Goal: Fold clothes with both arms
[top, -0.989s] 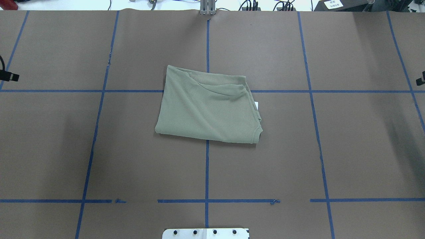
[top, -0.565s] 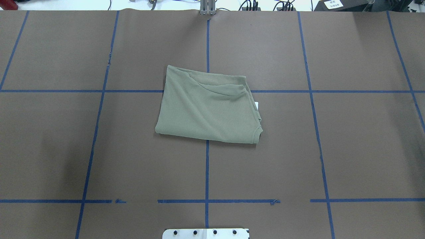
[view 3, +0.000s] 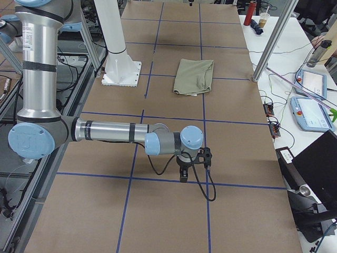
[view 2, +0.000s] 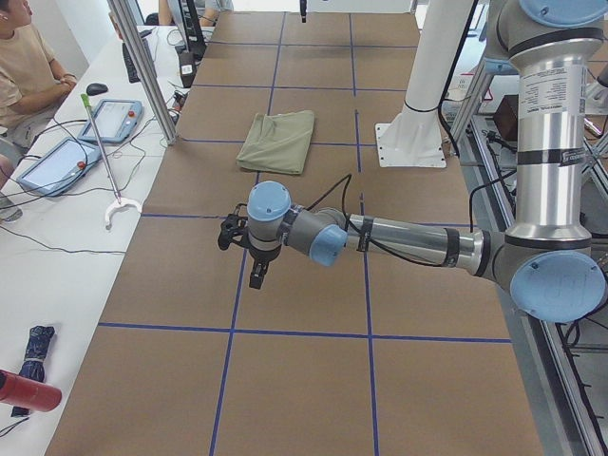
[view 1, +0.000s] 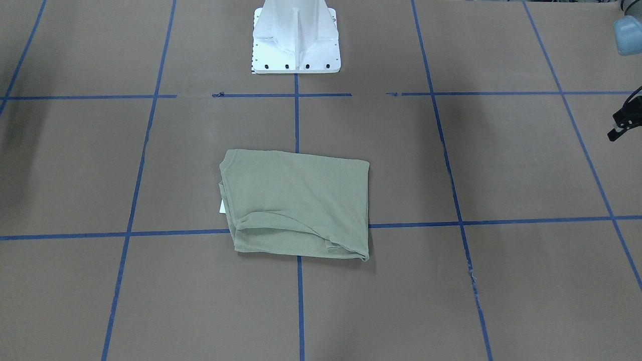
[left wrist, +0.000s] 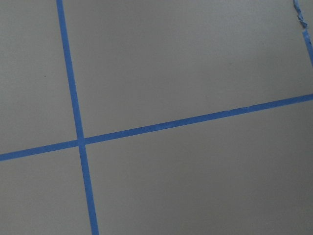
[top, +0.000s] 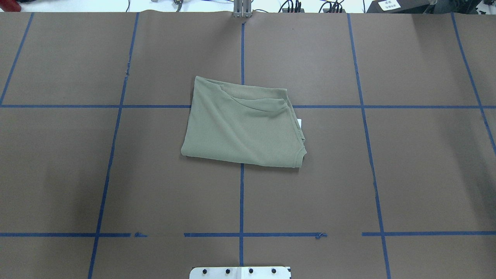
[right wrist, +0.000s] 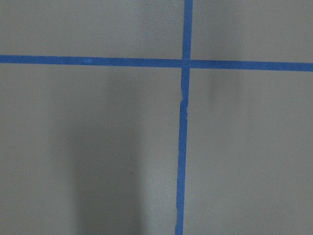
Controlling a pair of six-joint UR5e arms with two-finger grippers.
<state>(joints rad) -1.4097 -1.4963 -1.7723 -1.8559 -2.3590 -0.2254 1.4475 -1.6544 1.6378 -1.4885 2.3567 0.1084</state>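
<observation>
The sage-green shirt (top: 244, 124) lies folded into a rough rectangle at the table's middle, its white neck tag (top: 300, 122) poking out on the right. It also shows in the front view (view 1: 296, 205) and both side views (view 2: 277, 141) (view 3: 195, 76). Neither arm is in the overhead view. My left arm (view 2: 399, 237) reaches over bare paper far left of the shirt, and its gripper (view 2: 257, 274) points down. A black piece of that wrist (view 1: 623, 120) shows at the front view's right edge. My right arm (view 3: 116, 132) reaches far right, gripper (view 3: 182, 174) pointing down. I cannot tell whether either gripper is open or shut. Both wrist views show only paper and tape.
Blue tape lines (top: 241, 201) grid the brown paper. The white pedestal base (view 1: 296, 40) stands at the robot's edge. Metal posts (view 2: 142, 66) (view 3: 274, 37), tablets (view 2: 71, 161) and a seated person (view 2: 24, 66) are on a side table beyond the far edge.
Small black wrist parts at the overhead view's left and right edges have slid outward out of sight. The shirt has not moved.
</observation>
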